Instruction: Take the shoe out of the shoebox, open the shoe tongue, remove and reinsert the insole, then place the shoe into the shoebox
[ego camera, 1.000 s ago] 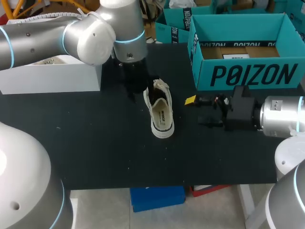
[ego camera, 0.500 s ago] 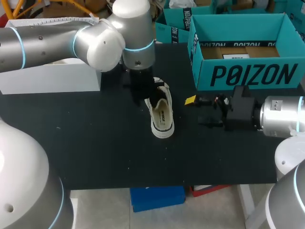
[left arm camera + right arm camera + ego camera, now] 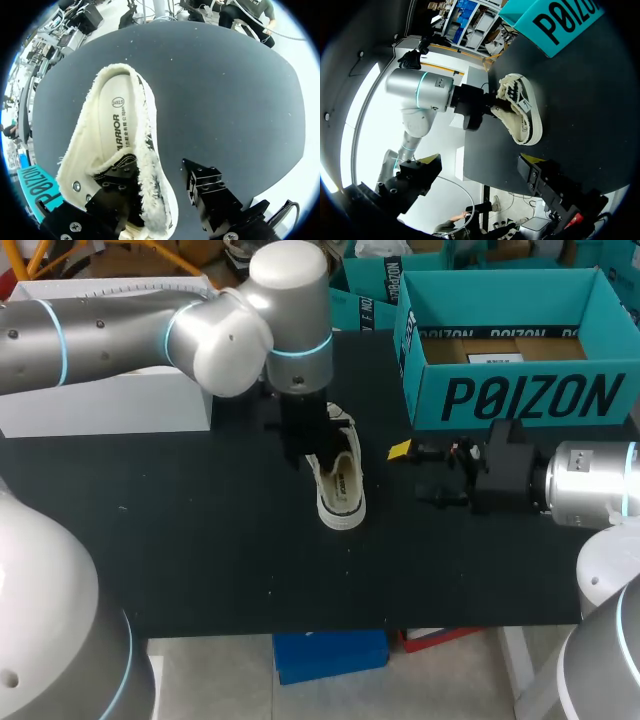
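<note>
A cream canvas shoe (image 3: 340, 483) lies mid-table, its opening up and its printed insole (image 3: 116, 131) in view. My left gripper (image 3: 160, 186) is down over the shoe's tongue and lace end. One of its fingers (image 3: 116, 199) is inside the shoe and the other (image 3: 209, 192) stands outside, a narrow strip of table between it and the fuzzy side wall. It is open. My right gripper (image 3: 420, 475) hovers open to the right of the shoe, nothing between its fingers (image 3: 543, 181). The teal shoebox (image 3: 520, 395) stands open at the back right.
A white box (image 3: 110, 405) sits at the back left under my left arm. More teal boxes (image 3: 362, 302) stand behind the shoebox. The black tabletop (image 3: 200, 550) lies bare in front of the shoe.
My left arm has swung right and come down over the shoe's tongue and lace end, its fingers narrowing around the side wall. The right arm and the shoe have stayed put.
</note>
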